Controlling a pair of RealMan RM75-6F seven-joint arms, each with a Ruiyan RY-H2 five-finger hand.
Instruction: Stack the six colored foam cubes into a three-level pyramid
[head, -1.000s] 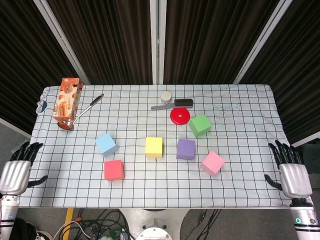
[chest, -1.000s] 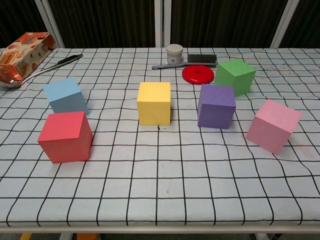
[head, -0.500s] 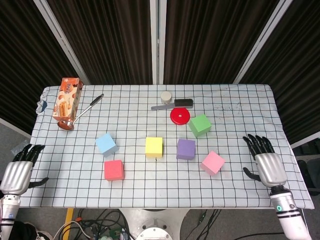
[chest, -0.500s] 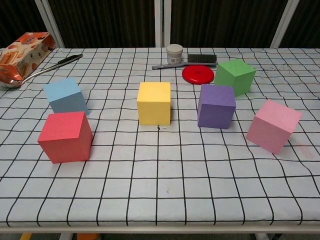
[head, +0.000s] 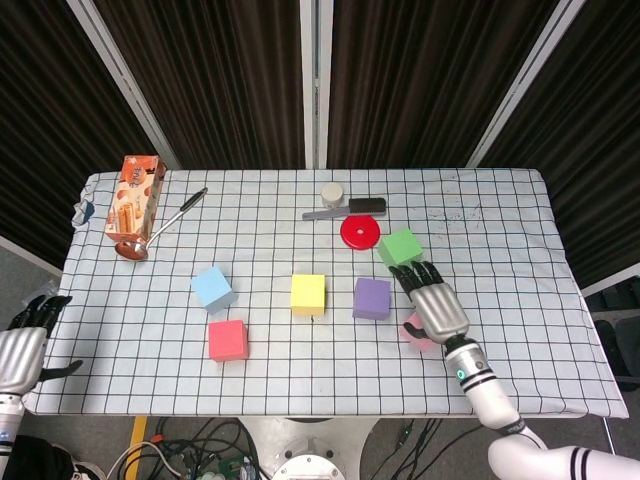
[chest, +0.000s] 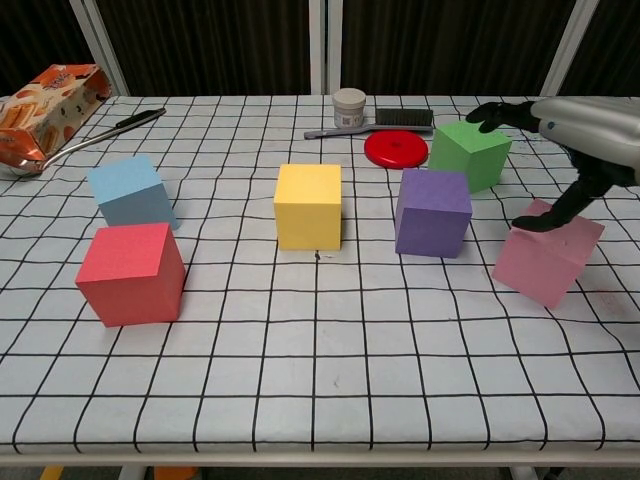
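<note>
- The table (head: 500, 230) carries a black-and-white checked cloth, with all six cubes lying singly on it; none is stacked.
- The yellow cube (head: 308, 294) serves as landmark, near the middle of the table.
- The purple cube (head: 371, 298) sits just to the right of the yellow cube, apart from it.
- The green cube (head: 399, 246) lies to the right of and behind the yellow cube, beyond the purple one.
- The pink cube (chest: 546, 252) lies furthest right of the yellow cube, tilted.
- The blue cube (head: 213, 288) lies to the left of the yellow cube; the red cube (head: 227, 340) sits left and nearer the front edge.
- The right robot hand (head: 432, 302) hovers above the pink cube, fingers spread and reaching toward the green cube, grasping nothing; its thumb tip is at the pink cube's top edge, contact uncertain.
- The left robot hand (head: 20, 350) is off the table's left front corner, well away from the yellow cube, fingers apart and released.
- Behind the yellow cube lie a red disc (head: 360, 231), a small jar (head: 332, 193) and a brush (head: 350, 208).
- Far left and behind are a snack box (head: 134, 195) and a ladle (head: 160, 226).
</note>
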